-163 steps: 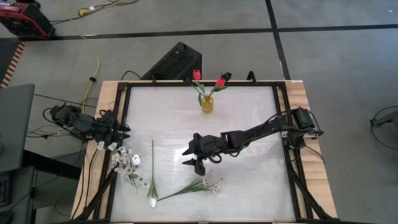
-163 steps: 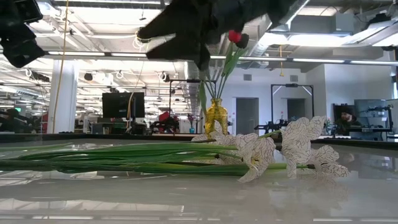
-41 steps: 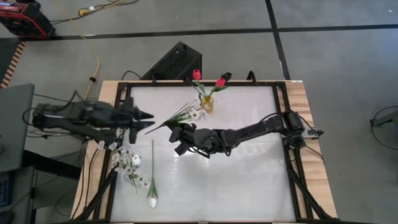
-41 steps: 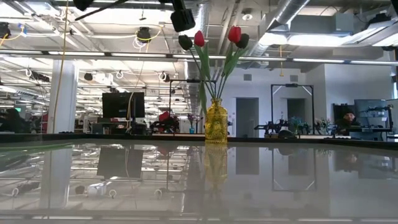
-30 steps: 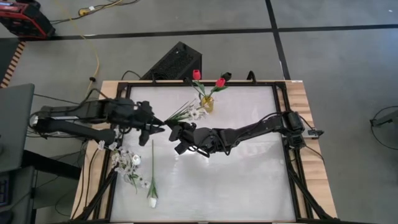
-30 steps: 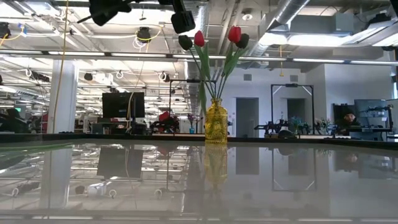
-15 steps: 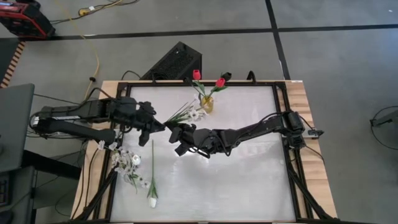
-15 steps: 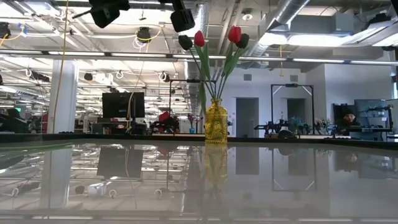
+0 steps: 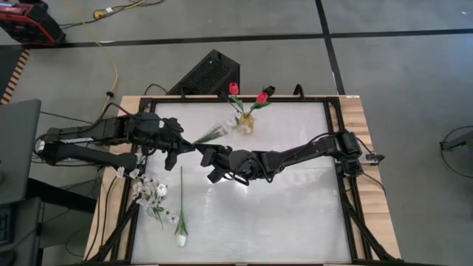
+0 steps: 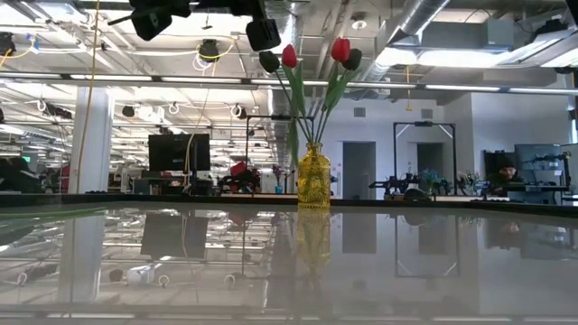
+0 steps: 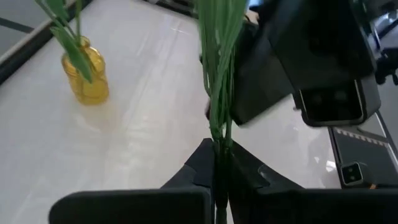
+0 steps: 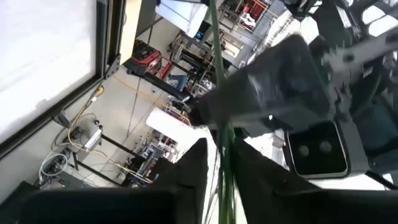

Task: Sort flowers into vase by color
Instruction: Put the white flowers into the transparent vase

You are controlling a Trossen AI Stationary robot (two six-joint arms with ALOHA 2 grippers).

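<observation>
A yellow glass vase (image 9: pixel 245 123) stands at the table's far middle with two red tulips (image 9: pixel 233 89) in it. A spray of green stems (image 9: pixel 208 136) with small white blossoms (image 9: pixel 225 126) hangs in the air just left of the vase. My left gripper (image 9: pixel 189 145) is shut on the spray's stem end. My right gripper (image 9: pixel 202 154) is right beside it. In the right wrist view its fingers (image 12: pixel 194 163) stand apart on either side of the stems (image 12: pixel 222 134), with a gap showing. Both grippers are high above the table. My left gripper pinches the bundle of green stems near its cut end (image 11: pixel 217 144) between its two fingers. It comes slanting down from the table's left, and the stems run on ahead along the fingers. The spray is lifted clear, its blossom end toward the vase.
Another white-blossom spray (image 9: pixel 151 192) and a white tulip (image 9: pixel 181 239) on a long stem lie flat near the table's front left. A black box (image 9: pixel 208 72) sits beyond the far edge. The table's right half (image 9: pixel 295 207) is bare.
My left gripper has edged toward the table's right, up to the spray's stem end beside my right gripper. The spray's blossom end has swung toward the far edge and shows blurred, while its stem end stays between the grippers.
</observation>
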